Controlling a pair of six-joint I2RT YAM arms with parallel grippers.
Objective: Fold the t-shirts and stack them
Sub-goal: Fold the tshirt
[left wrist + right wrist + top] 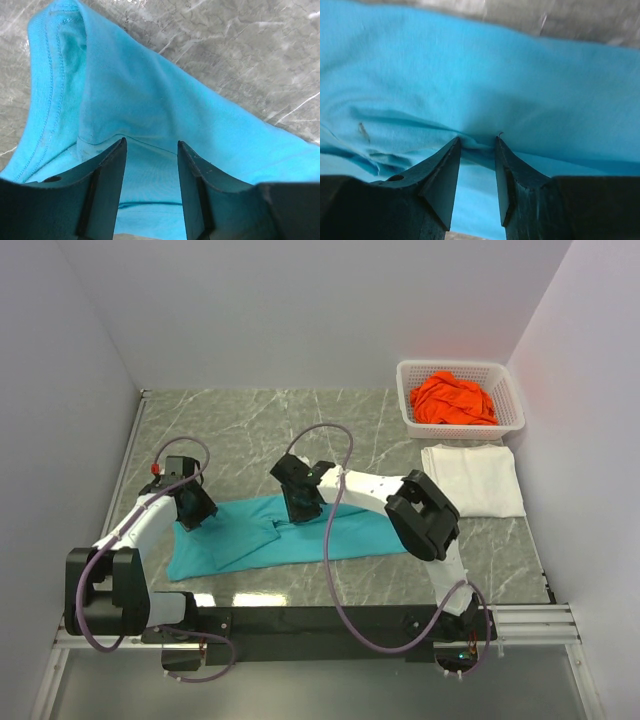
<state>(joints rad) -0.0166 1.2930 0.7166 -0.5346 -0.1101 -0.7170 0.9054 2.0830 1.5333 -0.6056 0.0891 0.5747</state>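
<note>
Teal jersey, thin and limp: the teal t-shirt [250, 540] lies on the counter [260, 430] near its middle, drawn out into a long band running left to right, with a loose flap folded over at its centre. It will weigh next to nothing, sag wherever it is unsupported and slide easily on the smooth stone-patterned surface, so one pinch alone would probably only drag it into a bunch.

At the band's far left corner sits the left tool [195, 512]. Its jaws stand apart with cloth beneath and between them, beside a stitched hem, and nothing looks pinched there. The right tool [303, 508] is over the middle of the band, in from the far edge, jaws drawn in on a small ridge of the teal cloth, still apart with nothing pinched yet.

Good holds look to be the hemmed edges and corners, where doubled fabric gives something to bite, taken at two points well apart so the cloth stays taut.

On the right lies the white t-shirt [475, 478], already folded flat. Just beyond it, the orange t-shirt [455, 400] sits crumpled in the basket [460, 365].
</note>
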